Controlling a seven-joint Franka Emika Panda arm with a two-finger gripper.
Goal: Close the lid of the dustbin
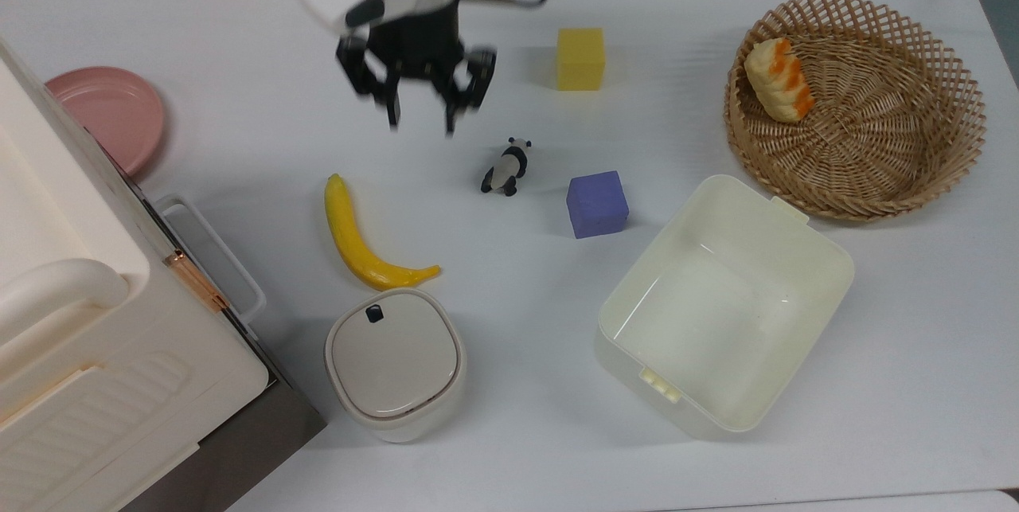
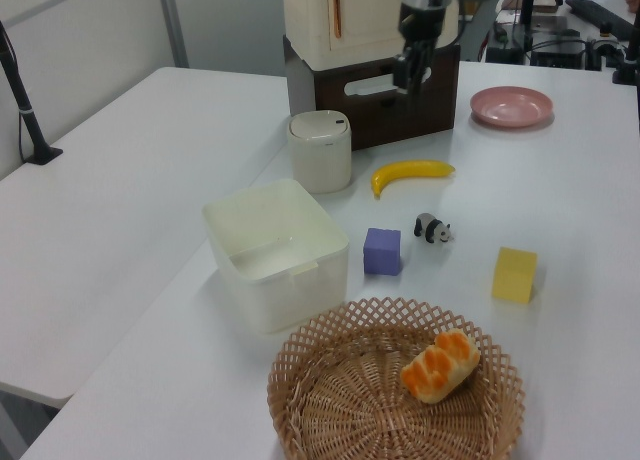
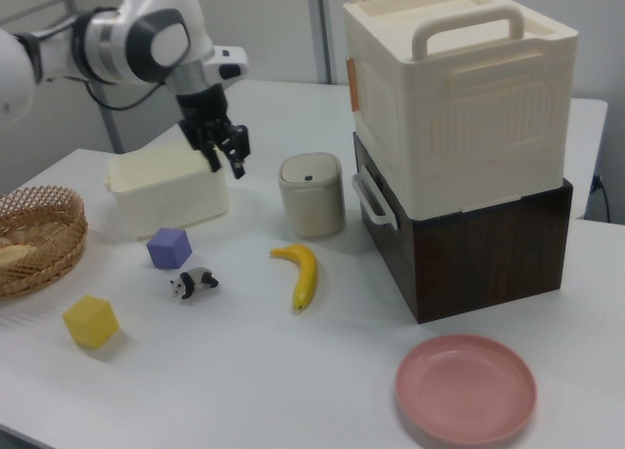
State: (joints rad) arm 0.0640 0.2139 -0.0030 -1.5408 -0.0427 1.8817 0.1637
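- my gripper hangs in the air with its two fingers spread apart and nothing between them, up at about 12 o'clock in the top view, well apart from the dustbin.
- the dustbin stands at about 7 o'clock in the top view, just beside the big white storage box; the lid lies flat down on its top, its small black square mark at the edge nearest the banana.
- the banana lies on the table, its near tip close to the bin's rim (touching or not, i cannot tell).
- in the right view my gripper hovers in front of the cream tub, with the dustbin off at its 3 o'clock.
- a toy panda and a purple cube sit near the middle of the table; a yellow cube is at 1 o'clock from the panda in the top view.
- the cream tub is open and bare inside, at 4 o'clock in the top view.
- a wicker basket at 2 o'clock holds a piece of bread.
- a pink plate sits at 9 o'clock in the top view.
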